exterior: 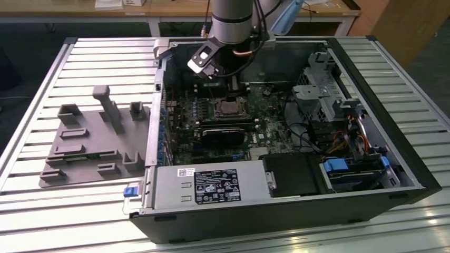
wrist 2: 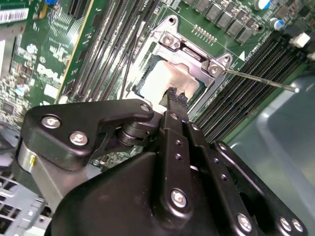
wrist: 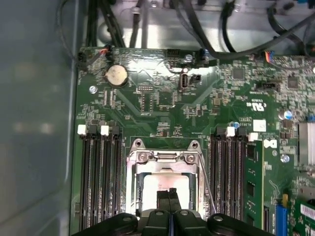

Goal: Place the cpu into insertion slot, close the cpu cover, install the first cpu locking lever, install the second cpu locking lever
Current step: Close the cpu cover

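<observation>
Where my gripper (wrist 2: 176, 96) hangs over the board (wrist: 162, 98), its two fingertips stand pressed together, a bare seam between them and nothing held. In both wrist views the tips sit directly above the cpu (wrist: 156, 186); I cannot tell whether they touch it.

The cpu lies flat in the slot (exterior: 228, 108), its silver top showing through the window of the cover (wrist: 132, 182). The cover appears lowered around it. Judgement: placing is done, the cover looks closed, and the work stands at the levers.

Just beside the socket, one lever (wrist 2: 261, 81) juts out as a thin bare rod across the memory slots (wrist 2: 246, 98), not hooked down. I cannot make out the second lever with certainty.

Seating that rod calls for stiff, closed fingertips set against its side, a sweep down and in under its catch, and clearance from the memory slots flanking the socket. A slip risks scraping the board.

Farther out, in the exterior view, the arm reaches into the open case (exterior: 281, 221). A grey fixture (exterior: 91, 142) lies on the slatted table (exterior: 70, 221) at the exterior view's left, well apart.
</observation>
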